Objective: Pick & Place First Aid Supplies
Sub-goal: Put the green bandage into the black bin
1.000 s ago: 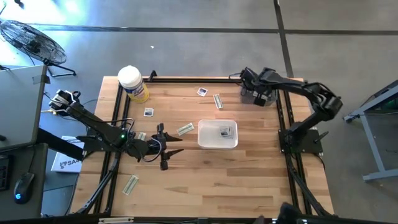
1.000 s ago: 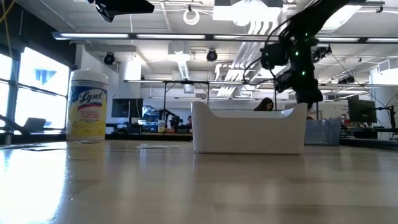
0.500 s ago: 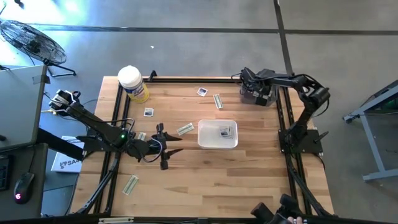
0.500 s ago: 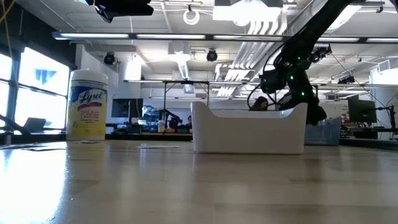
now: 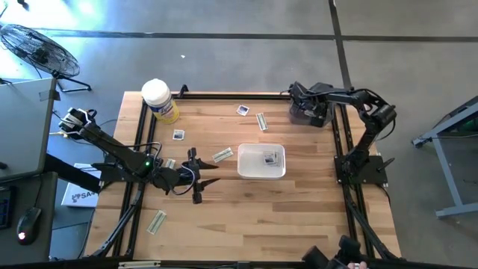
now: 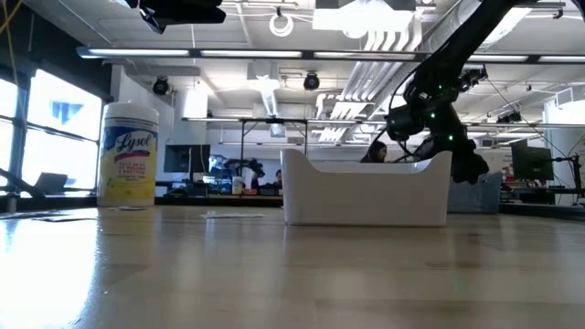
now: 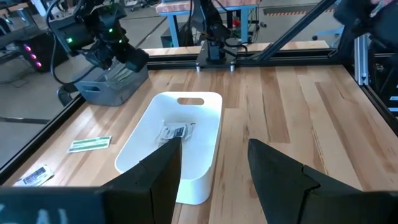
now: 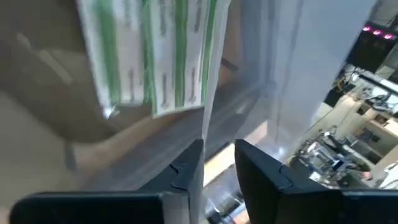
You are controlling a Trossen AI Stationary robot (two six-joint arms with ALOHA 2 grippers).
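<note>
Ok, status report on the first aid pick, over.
Left gripper open beside white tray. Right gripper at grey bin, over strips. Packet in tray, others loose on table.

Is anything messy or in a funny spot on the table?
Yes. Packets lie scattered on the wooden table instead of in the white tray: a strip sits alone near the front left edge, two lie near the far edge, and another strip rests crooked beside the tray. Nothing looks broken.
</note>
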